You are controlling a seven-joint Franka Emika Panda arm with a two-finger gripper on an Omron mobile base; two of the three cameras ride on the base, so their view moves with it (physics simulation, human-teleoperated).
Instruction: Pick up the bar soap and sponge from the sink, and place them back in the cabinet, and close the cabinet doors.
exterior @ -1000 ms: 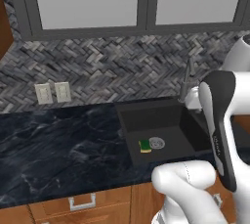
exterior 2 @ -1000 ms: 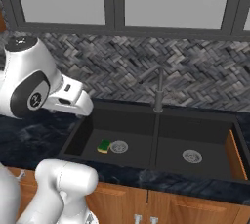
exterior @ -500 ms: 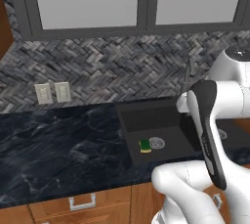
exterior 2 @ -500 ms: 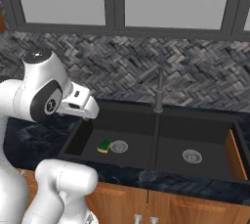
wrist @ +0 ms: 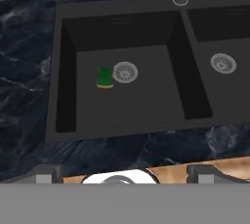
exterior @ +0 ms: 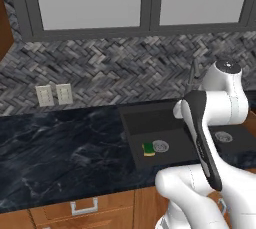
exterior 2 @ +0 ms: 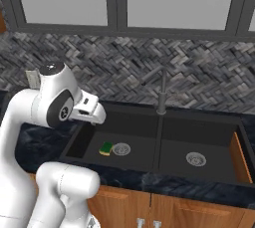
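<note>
Below, sponge beside the drain in the sink, faucet from the right, jaws' state unclear

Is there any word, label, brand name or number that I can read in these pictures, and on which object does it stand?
None. No readable text on the sponge, the sink, the faucet, the wall outlets or the frosted-glass cabinets.
</note>
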